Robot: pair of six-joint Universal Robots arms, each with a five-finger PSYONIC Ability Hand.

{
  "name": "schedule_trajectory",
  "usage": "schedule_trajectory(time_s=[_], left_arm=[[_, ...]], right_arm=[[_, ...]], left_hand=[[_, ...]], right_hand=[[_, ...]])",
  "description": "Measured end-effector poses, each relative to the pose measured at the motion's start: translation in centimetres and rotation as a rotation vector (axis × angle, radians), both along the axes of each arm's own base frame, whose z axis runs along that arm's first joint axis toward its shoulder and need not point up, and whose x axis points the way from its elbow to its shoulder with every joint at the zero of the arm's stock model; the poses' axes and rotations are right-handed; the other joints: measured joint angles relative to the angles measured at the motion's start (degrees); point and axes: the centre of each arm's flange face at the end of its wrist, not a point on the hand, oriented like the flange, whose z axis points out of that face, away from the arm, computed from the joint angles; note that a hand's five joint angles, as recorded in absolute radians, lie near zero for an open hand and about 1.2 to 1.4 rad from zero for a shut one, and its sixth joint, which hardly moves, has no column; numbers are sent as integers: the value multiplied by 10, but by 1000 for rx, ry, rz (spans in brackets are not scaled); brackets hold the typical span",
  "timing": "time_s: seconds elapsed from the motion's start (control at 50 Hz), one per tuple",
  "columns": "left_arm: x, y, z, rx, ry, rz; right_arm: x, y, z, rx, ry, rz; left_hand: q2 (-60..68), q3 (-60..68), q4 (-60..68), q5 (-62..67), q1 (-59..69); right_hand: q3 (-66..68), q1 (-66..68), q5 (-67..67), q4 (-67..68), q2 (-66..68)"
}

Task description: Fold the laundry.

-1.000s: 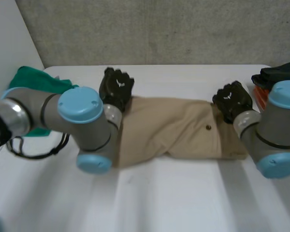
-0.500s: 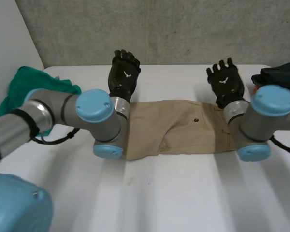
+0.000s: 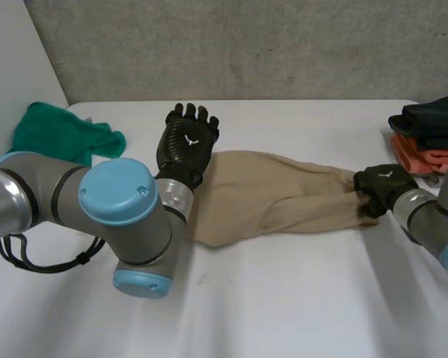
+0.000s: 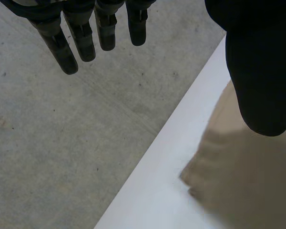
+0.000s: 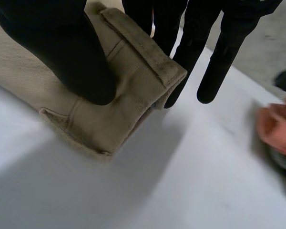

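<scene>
Tan trousers lie stretched sideways across the white table. My left hand hovers well above their left end with its fingers straight and spread, open. In the left wrist view its fingers reach past the table's far edge and the thumb hangs above the tan cloth. My right hand is at the trousers' right end. In the right wrist view its thumb presses on top of the folded waistband and the fingers curl behind it, pinching the cloth.
A green cloth lies bunched at the table's back left. A stack of dark and orange folded clothes sits at the back right, close to my right hand; its orange piece lies just beyond the waistband. A concrete wall stands behind the table.
My right hand came down from beyond the trousers to their right end, closed on the waistband and drew the cloth out longer to the right. My left hand shifted slightly back, still open.
</scene>
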Motion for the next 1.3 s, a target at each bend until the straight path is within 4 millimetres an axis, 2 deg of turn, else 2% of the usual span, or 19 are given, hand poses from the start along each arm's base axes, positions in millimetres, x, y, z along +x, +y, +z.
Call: schedule_trajectory(time_s=[0.06, 0.08, 0.18, 0.28, 0.32, 0.4, 0.44, 0.46, 0.54, 0.56, 0.58, 0.64, 0.7, 0.8, 0.92, 1.02, 1.12, 1.18, 1.3], left_arm=[[0, 1, 2, -3, 1, 0], [1, 1, 6, -7, 4, 1], [4, 5, 15, -18, 14, 2], [10, 10, 20, -17, 17, 4], [13, 13, 21, -12, 17, 5], [19, 19, 21, 3, 23, 7], [21, 21, 22, 8, 28, 7], [22, 22, 23, 10, 33, 7], [25, 24, 28, 7, 51, 9], [25, 24, 29, 6, 54, 9], [25, 23, 31, 2, 59, 9], [24, 22, 37, -11, 72, 10], [23, 19, 43, -27, 86, 9], [17, 13, 56, -60, 119, 2], [-3, 3, 74, -96, 206, -54], [-34, 7, 69, -57, 253, -168], [-66, 17, 48, 50, 253, -282], [-83, 20, 26, 153, 229, -324], [-90, 19, -11, 318, 142, -279]], right_arm=[[-11, -8, 6, -53, 41, -40], [-20, -12, 15, -105, 102, -68], [-33, -13, 35, -214, 316, -89], [-27, -12, 46, -321, 478, -39], [-11, -9, 50, -389, 506, 19], [49, 16, 53, -555, 465, 237], [77, 36, 51, -621, 421, 365], [96, 53, 48, -665, 385, 468], [137, 101, 32, -741, 297, 744], [140, 105, 30, -746, 289, 773], [146, 114, 25, -750, 277, 823], [153, 127, 16, -737, 256, 889], [153, 128, 18, -707, 225, 881], [144, 117, 43, -635, 96, 779], [111, 89, 98, -436, -326, 550], [73, 57, 119, -302, -523, 369], [48, 28, 111, -163, -546, 223], [42, 13, 93, -40, -517, 155], [47, 1, 60, 120, -439, 148]], left_hand=[[0, 0, 0, 0, 0], [0, 0, 0, 0, 0], [0, 0, 0, 0, 0], [0, 0, 0, 0, 0], [0, 0, 0, 0, 0], [0, 0, 0, 0, 0], [0, 0, 0, 0, 0], [0, 0, 0, 0, 0], [0, 0, 0, 0, 0], [0, 0, 0, 0, 0], [0, 0, 0, 0, 0], [0, 0, 0, 0, 0], [0, 0, 0, 0, 0], [0, 0, 0, 0, 0], [0, 0, 0, 0, 0], [0, 0, 0, 0, 0], [0, 0, 0, 0, 0], [0, 0, 0, 0, 0], [0, 0, 0, 0, 0]], right_hand=[[4, 2, 8, 0, 1], [4, 13, 12, 0, 2], [4, 22, 20, 0, 5], [4, 30, 20, 0, 6], [4, 32, 23, 0, 6], [14, 36, 32, 0, 7], [16, 36, 33, 0, 9], [16, 36, 33, 0, 9], [-7, 28, 17, 2, -12], [-46, -11, -20, 1, -50], [-157, -116, -132, -33, -177], [-429, -369, -392, -233, -444], [-534, -458, -498, -303, -539], [-543, -459, -508, -310, -543], [-543, -459, -508, -310, -543], [-543, -459, -508, -310, -543], [-543, -459, -508, -310, -543], [-543, -459, -508, -310, -543], [-543, -459, -508, -310, -543]])
